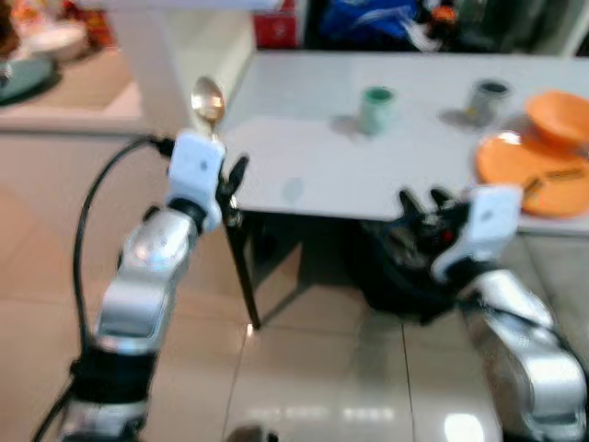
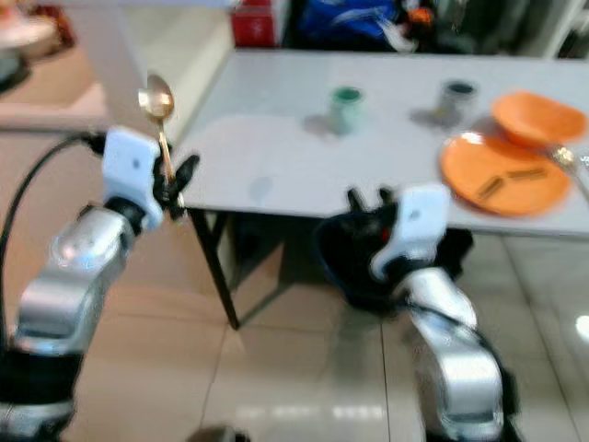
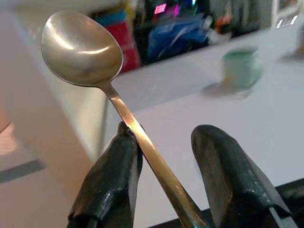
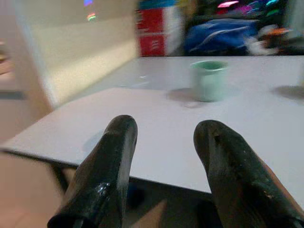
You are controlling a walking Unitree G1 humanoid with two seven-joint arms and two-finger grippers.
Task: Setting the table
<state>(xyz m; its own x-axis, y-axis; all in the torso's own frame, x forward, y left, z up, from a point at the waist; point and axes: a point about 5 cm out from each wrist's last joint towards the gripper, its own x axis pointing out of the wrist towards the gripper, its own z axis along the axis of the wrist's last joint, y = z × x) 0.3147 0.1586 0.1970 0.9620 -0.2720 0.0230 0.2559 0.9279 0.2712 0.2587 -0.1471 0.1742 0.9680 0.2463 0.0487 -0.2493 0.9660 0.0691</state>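
Observation:
My left gripper [image 1: 230,184] is shut on a metal spoon [image 1: 207,99], bowl pointing up, held just off the near left corner of the white table [image 1: 304,157]. In the left wrist view the spoon [image 3: 83,50] crosses between the two black fingers [image 3: 114,180]. My right gripper [image 1: 421,204] is open and holds nothing, level with the table's front edge near its middle. On the table stand a green cup [image 1: 376,109], a grey cup [image 1: 488,98], an orange plate [image 1: 534,170] and an orange bowl [image 1: 561,118]. The green cup [image 4: 208,80] lies ahead of the right fingers [image 4: 107,161].
A dark chair or bag [image 1: 405,267] sits under the table's front edge by my right arm. A light counter [image 1: 55,83] with dishes stands at the far left. Red and blue items [image 1: 368,23] crowd behind the table. Tiled floor lies below.

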